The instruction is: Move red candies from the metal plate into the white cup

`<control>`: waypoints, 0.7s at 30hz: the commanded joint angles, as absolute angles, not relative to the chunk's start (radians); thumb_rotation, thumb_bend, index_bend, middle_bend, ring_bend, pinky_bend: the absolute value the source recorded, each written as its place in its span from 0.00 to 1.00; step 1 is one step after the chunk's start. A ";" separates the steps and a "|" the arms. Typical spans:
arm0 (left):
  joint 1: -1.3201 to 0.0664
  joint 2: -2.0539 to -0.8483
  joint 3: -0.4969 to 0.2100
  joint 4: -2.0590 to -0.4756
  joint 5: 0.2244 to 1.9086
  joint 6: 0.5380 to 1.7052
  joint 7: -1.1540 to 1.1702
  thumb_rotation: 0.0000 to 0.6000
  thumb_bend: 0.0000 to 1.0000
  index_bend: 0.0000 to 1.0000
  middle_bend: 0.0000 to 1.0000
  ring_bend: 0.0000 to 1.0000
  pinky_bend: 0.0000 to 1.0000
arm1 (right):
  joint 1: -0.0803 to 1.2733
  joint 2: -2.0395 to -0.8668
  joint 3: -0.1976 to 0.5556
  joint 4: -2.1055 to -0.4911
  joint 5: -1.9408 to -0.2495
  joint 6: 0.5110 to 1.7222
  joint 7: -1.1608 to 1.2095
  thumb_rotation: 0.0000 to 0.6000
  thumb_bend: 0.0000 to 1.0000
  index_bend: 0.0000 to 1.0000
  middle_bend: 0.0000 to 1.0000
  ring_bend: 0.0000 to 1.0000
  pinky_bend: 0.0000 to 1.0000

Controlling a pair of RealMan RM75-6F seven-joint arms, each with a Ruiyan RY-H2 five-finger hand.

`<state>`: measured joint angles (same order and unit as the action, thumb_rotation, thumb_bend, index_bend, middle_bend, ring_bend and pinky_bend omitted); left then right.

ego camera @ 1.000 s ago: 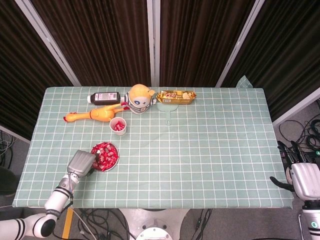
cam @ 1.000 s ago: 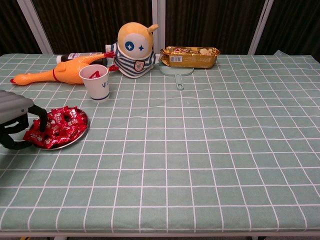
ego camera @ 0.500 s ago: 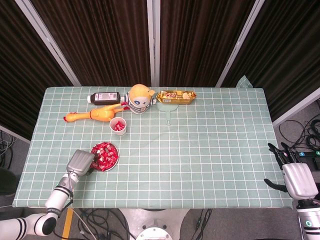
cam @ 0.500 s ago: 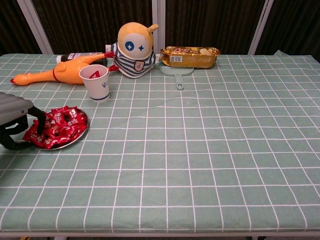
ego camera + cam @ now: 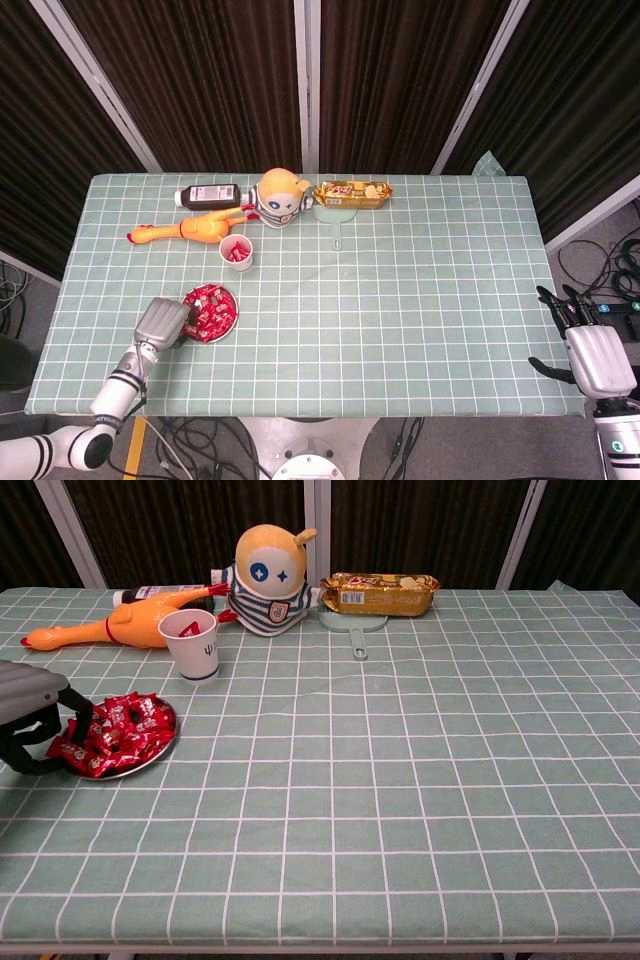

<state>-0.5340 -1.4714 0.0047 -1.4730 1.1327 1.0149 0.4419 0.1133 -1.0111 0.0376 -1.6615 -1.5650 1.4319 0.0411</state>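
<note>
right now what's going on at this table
The left hand is at the near-left edge of the plate, fingers down among the red candies, seemingly picking one. Whether it has one yet is unclear. The white cup stands just behind the plate and already holds some red candy. The right hand waits off the table's right edge with fingers apart, holding nothing.

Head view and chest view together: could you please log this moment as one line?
left hand: fingers in candies at plate edge, grasp unclear | right hand: open, off table | cup: upright, holds some candy
</note>
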 commanded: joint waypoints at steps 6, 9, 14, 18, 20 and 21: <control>-0.564 -1.394 -0.081 -1.553 1.202 1.037 0.325 1.00 0.34 0.62 1.00 0.96 1.00 | 0.112 -1.013 0.036 -1.656 -1.562 1.434 0.046 1.00 0.03 0.03 0.21 0.01 0.20; -0.595 -1.365 -0.130 -1.581 1.212 1.033 0.299 1.00 0.34 0.61 1.00 0.96 1.00 | 0.111 -1.014 0.037 -1.653 -1.561 1.437 0.049 1.00 0.03 0.03 0.21 0.01 0.20; -0.679 -1.354 -0.211 -1.567 1.159 0.948 0.277 1.00 0.34 0.61 1.00 0.96 1.00 | 0.110 -1.015 0.037 -1.649 -1.558 1.438 0.055 1.00 0.03 0.03 0.21 0.01 0.20; -0.749 -1.388 -0.251 -1.502 1.091 0.879 0.291 1.00 0.33 0.60 1.00 0.96 1.00 | 0.108 -1.016 0.037 -1.642 -1.552 1.439 0.063 1.00 0.03 0.03 0.21 0.01 0.20; -0.781 -1.412 -0.263 -1.460 1.050 0.844 0.299 1.00 0.34 0.60 1.00 0.96 1.00 | 0.108 -1.016 0.039 -1.639 -1.549 1.440 0.068 1.00 0.03 0.03 0.21 0.01 0.20; -0.793 -1.422 -0.266 -1.443 1.032 0.832 0.303 1.00 0.34 0.60 1.00 0.96 1.00 | 0.108 -1.016 0.040 -1.637 -1.548 1.440 0.070 1.00 0.03 0.03 0.21 0.01 0.20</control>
